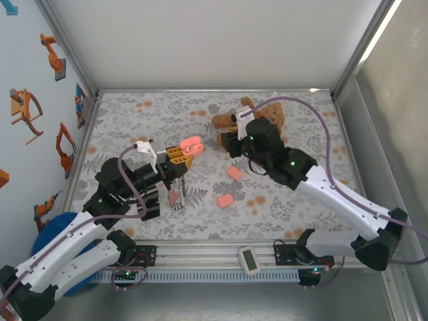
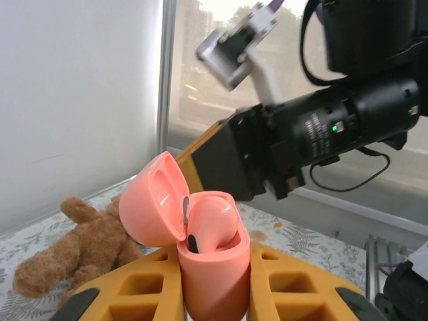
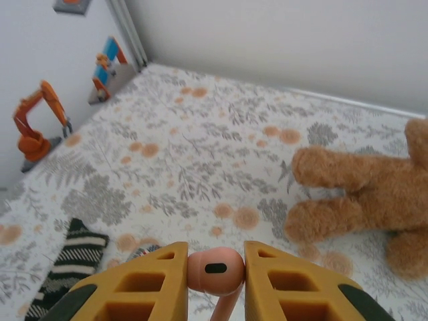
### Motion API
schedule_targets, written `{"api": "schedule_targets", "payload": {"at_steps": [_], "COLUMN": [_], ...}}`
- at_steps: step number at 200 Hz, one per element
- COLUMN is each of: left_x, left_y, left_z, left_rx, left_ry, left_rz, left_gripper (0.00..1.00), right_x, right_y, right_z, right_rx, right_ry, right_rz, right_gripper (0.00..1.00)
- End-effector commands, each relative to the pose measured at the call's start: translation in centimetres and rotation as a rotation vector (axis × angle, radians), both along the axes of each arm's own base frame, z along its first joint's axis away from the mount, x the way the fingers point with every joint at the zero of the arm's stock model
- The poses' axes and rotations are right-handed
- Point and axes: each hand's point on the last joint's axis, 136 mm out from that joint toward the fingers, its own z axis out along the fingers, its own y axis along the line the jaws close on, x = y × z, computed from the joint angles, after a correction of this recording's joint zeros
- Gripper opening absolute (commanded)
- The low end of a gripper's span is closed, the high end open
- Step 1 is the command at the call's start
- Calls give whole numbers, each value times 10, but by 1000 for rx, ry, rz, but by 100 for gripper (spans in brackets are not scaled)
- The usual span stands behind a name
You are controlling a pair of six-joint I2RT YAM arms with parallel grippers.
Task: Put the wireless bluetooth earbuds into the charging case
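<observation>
My left gripper (image 2: pixel 214 259) is shut on an upright salmon-pink charging case (image 2: pixel 215 281), held above the table's left-middle (image 1: pixel 192 143). The case lid (image 2: pixel 150 208) is swung open to the left, and one earbud (image 2: pixel 215 218) sits in the case. A second pink earbud (image 3: pixel 215 269) is pinched between the yellow fingers (image 3: pixel 144 281) of my right gripper (image 3: pixel 215 259), its stem pointing down. In the top view the right gripper (image 1: pixel 227 142) hovers just right of the open case.
A brown teddy bear (image 1: pixel 262 115) lies at the back right, close to the right wrist. Two closed pink cases (image 1: pixel 234 172) (image 1: pixel 224 200) rest mid-table. A small striped item (image 1: pixel 174 197) lies below the left gripper. A white device (image 1: pixel 249 259) sits on the front rail.
</observation>
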Motion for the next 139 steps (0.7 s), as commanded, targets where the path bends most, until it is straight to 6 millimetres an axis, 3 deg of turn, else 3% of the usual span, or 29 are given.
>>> {"api": "schedule_targets", "payload": {"at_steps": [1,32,65,105,139], "left_x": [-3,2,6,9,9], "left_y": [-5,-13,-21,-25,-26], "left_z": [10,11,12,17,20], "left_rx": [-50,-54,-57,-71,-76], "left_ry": [-9,-2,-3,-10,-18], "left_rz": [-37,-50,-75,-80,-83], "left_gripper": [0,0,0,0,0], "right_x": [-7,-28,-47,-57,-54], "right_y": [-1,0,13,27,35], "right_z": [40,75,96,101,92], "right_rx": [113,239,307,326,301], "right_ry": [-112,-194,-240,-257,-248], "right_rz": [34,124,255,335,335], "right_gripper": [23,23,23,23,23]}}
